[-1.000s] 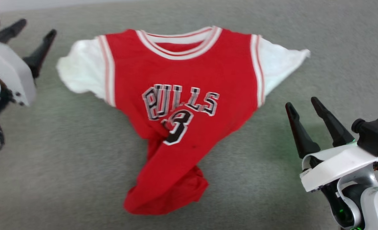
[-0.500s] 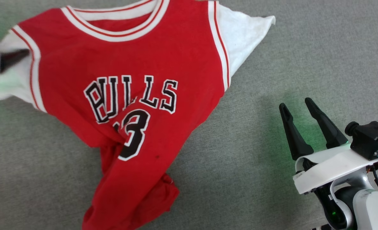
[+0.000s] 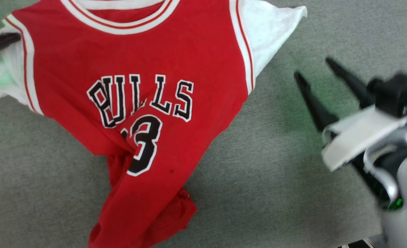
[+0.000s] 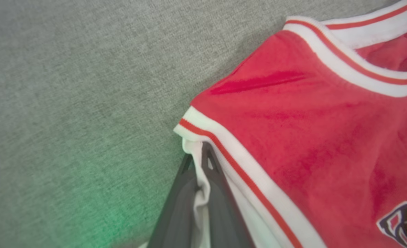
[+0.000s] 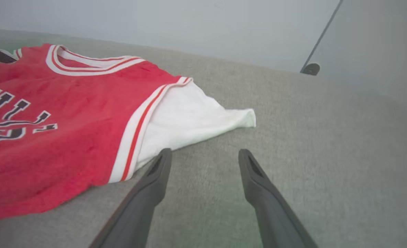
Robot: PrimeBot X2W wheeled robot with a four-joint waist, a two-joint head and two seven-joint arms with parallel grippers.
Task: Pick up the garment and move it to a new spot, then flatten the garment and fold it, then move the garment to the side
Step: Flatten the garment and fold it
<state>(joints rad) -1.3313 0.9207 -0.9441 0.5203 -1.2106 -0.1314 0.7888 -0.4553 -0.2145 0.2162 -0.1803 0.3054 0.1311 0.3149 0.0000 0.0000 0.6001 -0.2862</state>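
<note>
My left gripper point(image 4: 197, 155) is clamped shut on the white short sleeve point(image 4: 200, 193) of the red basketball jersey point(image 4: 292, 137). A fold of white cloth is pinched between my two long dark fingers, right beside the sleeve's white-and-red striped seam. Past those fingertips, to their right, the red shoulder runs up to the striped collar. To their left lies the grey woven fabric surface point(image 4: 69, 103), tinged green close to me. My right gripper point(image 5: 205, 151) hangs with its fingers spread apart, holding nothing, low over the same grey surface. Near its left fingertip lies the jersey's other white sleeve point(image 5: 189, 120), flat, its point aimed right. Farther left spreads the red chest with black, white-edged lettering. In the head view the jersey lies face up, a number 3 beneath the lettering and its lower end bunched and twisted. Farthest off stands a pale wall point(image 5: 189, 27).
</note>
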